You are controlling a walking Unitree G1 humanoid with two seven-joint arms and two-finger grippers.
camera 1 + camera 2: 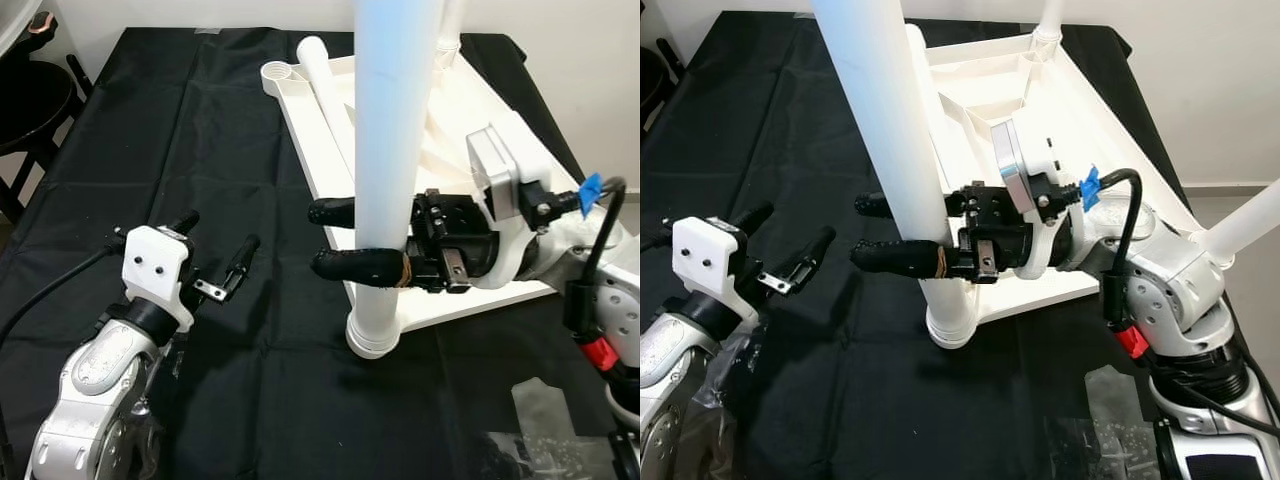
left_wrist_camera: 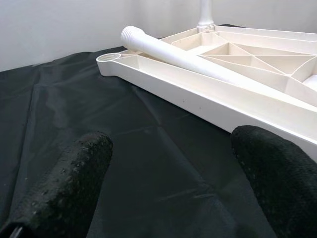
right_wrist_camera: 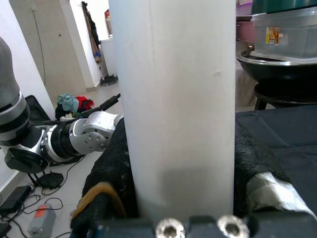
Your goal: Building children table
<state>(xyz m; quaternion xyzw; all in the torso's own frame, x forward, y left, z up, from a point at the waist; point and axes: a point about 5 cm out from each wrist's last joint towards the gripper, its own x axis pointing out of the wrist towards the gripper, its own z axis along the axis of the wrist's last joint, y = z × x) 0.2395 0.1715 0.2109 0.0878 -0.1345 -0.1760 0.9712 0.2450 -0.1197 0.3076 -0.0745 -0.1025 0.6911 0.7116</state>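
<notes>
A black cloth (image 1: pixel 220 150) covers the table, and on it lies the white plastic tabletop (image 1: pixel 455 110), upside down, its ribbed underside facing up and its long side running away from the robot. At its near left corner a white table leg (image 1: pixel 392 150) stands upright in the corner socket, its long axis vertical, smooth and round with a flared collar at the foot. A second loose leg (image 1: pixel 330 95) lies flat across the ribs, its long axis pointing away from the robot, threaded end at the far corner. The right claw (image 1: pixel 358 240) is clamped on the upright leg low down, one black finger on each side. The left claw (image 1: pixel 215 255) hovers over the cloth left of the tabletop, fingers apart and holding nothing.
</notes>
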